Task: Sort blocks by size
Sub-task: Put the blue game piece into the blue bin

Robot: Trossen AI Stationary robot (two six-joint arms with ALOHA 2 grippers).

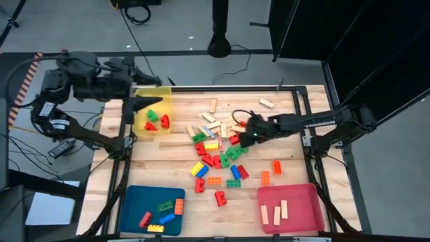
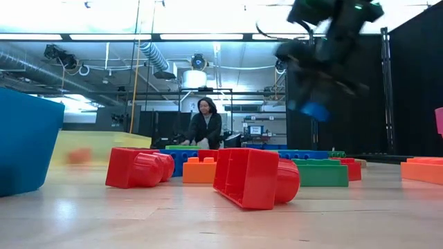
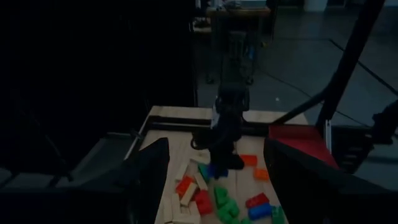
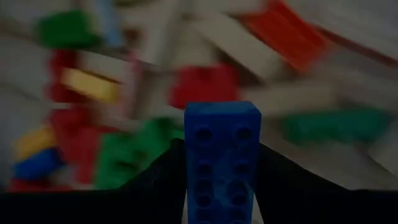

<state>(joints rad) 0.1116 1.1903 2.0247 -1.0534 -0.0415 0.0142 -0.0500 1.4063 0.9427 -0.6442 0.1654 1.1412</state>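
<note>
Blue studded plastic brick (image 4: pixel 222 155) sits clamped between the right gripper (image 1: pixel 252 136)'s fingers above the central pile of blocks (image 1: pixel 218 151). Rigid, light and likely slick, it seems best pinched across its flat long sides. Left gripper (image 1: pixel 149 101) hangs with jaws apart over the yellow tray (image 1: pixel 168 101).

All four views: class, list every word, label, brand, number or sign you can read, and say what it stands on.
None can be read in any view.
The blue block clamped in the right pincer shows only plain round hollows, no lettering.
The blocks on the table and the yellow tray, blue tray and pink tray show no print.
Screens and fittings behind the person are too small to read.
</note>
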